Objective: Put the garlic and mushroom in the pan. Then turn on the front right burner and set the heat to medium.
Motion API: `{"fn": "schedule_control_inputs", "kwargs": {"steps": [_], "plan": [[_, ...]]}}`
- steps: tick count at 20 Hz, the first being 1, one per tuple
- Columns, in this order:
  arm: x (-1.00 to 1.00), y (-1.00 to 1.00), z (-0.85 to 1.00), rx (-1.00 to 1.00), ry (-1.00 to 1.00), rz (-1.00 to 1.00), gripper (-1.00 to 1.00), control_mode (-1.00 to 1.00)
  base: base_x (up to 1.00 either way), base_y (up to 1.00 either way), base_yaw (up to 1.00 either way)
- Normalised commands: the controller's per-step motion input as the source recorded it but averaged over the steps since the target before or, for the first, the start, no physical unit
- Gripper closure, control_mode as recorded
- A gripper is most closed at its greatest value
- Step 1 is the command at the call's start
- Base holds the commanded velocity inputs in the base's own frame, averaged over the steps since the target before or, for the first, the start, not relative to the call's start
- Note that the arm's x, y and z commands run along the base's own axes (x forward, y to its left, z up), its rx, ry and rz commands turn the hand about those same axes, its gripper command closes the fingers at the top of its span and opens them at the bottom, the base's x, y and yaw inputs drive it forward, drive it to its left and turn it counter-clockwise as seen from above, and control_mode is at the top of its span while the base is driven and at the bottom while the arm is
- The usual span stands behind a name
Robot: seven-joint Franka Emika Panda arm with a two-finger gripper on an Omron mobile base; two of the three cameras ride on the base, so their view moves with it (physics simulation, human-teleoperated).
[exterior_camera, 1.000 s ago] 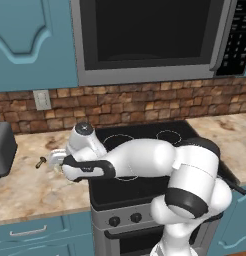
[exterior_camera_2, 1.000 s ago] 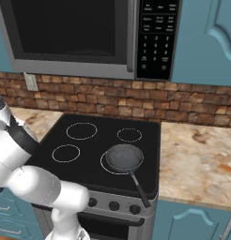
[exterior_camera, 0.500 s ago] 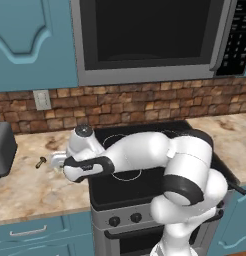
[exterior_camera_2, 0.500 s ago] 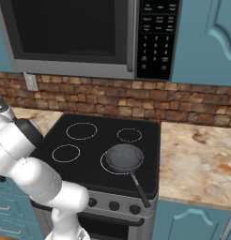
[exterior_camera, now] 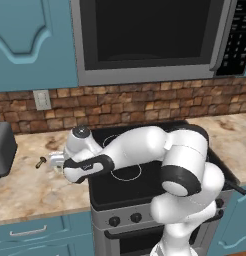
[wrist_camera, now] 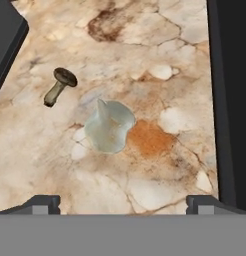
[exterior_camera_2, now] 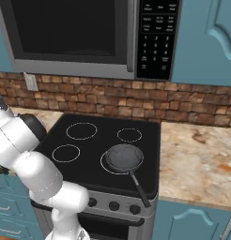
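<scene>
Pincer (wrist_camera: pixel 123 202) hovering with fingers spread wide over the garlic (wrist_camera: pixel 110 126)

Garlic is lying mid-frame on the marbled bench (wrist_camera: pixel 160 65), mushroom (wrist_camera: pixel 59 86) resting apart at upper left, pan (exterior_camera_2: pixel 124 157) waiting empty on the cooktop's front-right burner in the right base view. That bulb is looking light, lumpy and firm, so I'd be squeezing across its fat middle, not the pointed tip.

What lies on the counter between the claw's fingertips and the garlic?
Nothing: in the hand view, bare marbled counter separates the open claw from the garlic. The mushroom lies beyond the garlic, off to one side.
</scene>
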Motion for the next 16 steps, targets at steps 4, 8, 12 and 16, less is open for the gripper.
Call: {"fn": "schedule_control_inputs", "kwargs": {"steps": [4,8,12,16], "plan": [[0.04,0.09,-0.06,-0.01,0.0,0.0,-1.0,-1.0,0.0,0.0,0.0],[0.08,0.06,-0.09,-0.02,0.0,0.0,-1.0,-1.0,0.0,0.0,0.0],[0.17,0.02,-0.08,-0.01,0.0,0.0,-1.0,-1.0,0.0,0.0,0.0],[0.11,0.16,0.0,0.0,0.0,0.0,-1.0,-1.0,0.0,0.0,0.0]]}}
